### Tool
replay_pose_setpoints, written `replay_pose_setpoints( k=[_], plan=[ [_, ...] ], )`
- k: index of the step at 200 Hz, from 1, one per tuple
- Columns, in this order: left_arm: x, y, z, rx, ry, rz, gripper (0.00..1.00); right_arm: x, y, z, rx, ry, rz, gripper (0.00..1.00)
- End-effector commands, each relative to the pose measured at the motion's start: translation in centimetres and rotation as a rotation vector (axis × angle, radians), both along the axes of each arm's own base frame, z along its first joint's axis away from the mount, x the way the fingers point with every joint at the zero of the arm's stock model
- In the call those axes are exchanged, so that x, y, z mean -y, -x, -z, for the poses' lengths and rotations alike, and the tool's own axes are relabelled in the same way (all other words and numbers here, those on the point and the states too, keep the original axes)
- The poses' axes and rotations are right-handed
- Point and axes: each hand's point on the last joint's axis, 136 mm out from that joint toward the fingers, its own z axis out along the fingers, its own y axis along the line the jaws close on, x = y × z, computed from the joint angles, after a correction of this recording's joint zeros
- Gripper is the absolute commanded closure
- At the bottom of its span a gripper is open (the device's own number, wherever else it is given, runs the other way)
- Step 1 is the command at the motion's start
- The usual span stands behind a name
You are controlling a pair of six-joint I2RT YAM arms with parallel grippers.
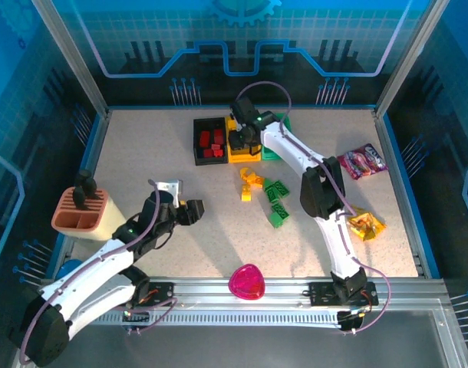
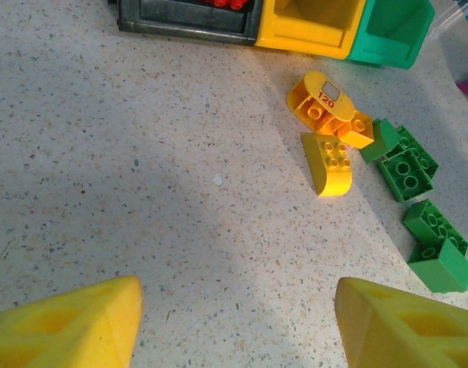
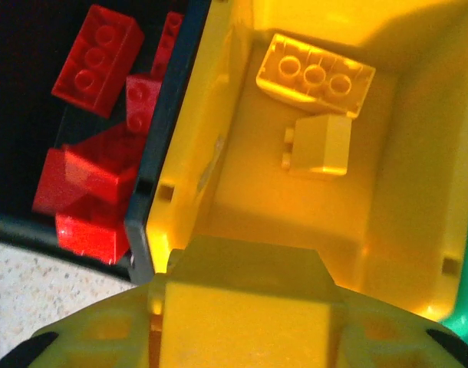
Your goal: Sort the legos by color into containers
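**RIGHT ARM OVER YELLOW BIN, BRICK IN GRIP**

Working on a speckled tabletop (image 1: 142, 161) inside a blue-lit enclosure. Pinching a yellow brick (image 3: 245, 314) in the right gripper (image 1: 244, 142), upper centre of the overhead frame. Hanging directly above the open yellow bin (image 3: 219, 184), not beside it or over its rim. Viewing the bin's long axis as top-to-bottom in the right wrist frame, with two yellow bricks (image 3: 314, 77) lying on its floor at upper right. Noting the black bin (image 1: 207, 146) with red bricks (image 3: 96, 57) at its left, and the green bin (image 1: 272, 152) at its right. Judging release as the step in hand, calling only for a straight drop. Holding the left gripper (image 1: 194, 212) spread and empty, lower left of centre. Leaving loose yellow legos (image 2: 330, 134) and loose green legos (image 2: 414, 184) toward the upper right of the left wrist frame, near at hand.
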Motion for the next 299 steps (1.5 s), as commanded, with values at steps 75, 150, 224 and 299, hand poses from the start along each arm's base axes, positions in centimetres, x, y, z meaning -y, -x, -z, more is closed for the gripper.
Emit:
replay_pose_setpoints(
  k=[75, 150, 224, 299],
  plan=[
    [0.0, 0.8, 0.4, -0.02, 0.003, 0.009, 0.33, 1.0, 2.0, -4.0, 0.035, -0.016, -0.014, 0.07],
    [1.1, 0.0, 1.5, -0.035, 0.008, 0.03, 0.34, 7.7, 11.3, -0.8, -0.008, 0.035, 0.01, 0.14],
    [2.5, -0.5, 1.9, -0.052, -0.001, 0.06, 0.34, 9.5, 14.9, 4.4, -0.109, 0.072, 0.028, 0.23],
    [2.3, -0.4, 1.2, -0.04, -0.002, 0.052, 0.35, 9.2, 13.3, 6.6, -0.136, 0.167, -0.006, 0.37]
  ],
)
